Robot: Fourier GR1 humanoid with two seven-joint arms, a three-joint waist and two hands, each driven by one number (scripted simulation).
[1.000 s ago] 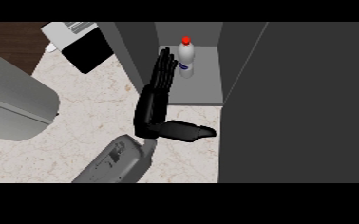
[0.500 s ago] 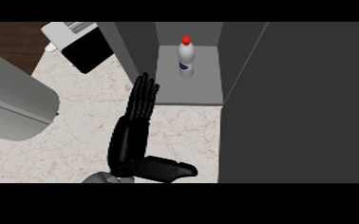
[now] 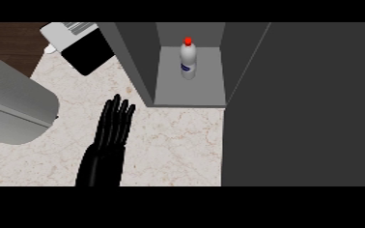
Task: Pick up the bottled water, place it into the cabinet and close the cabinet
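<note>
The bottled water (image 3: pixel 188 63), white with a red cap and a blue label, stands upright on the grey shelf (image 3: pixel 189 94) inside the open cabinet. My left hand (image 3: pixel 110 135) is over the counter to the lower left of the cabinet, apart from the bottle. Its fingers are straight, point up the view, and hold nothing. The cabinet's dark door (image 3: pixel 299 106) stands open at the right and fills that side of the view. The right hand does not show.
A large grey rounded object (image 3: pixel 21 111) sits at the left edge. A black and white appliance (image 3: pixel 78 48) stands at the back left, beside the cabinet's left wall (image 3: pixel 132 63). Beige speckled counter (image 3: pixel 171 145) spreads in front of the cabinet.
My left hand has pulled back from beside the bottle, moving down and to the left, away from the cabinet. The bottle stays upright on the shelf.
</note>
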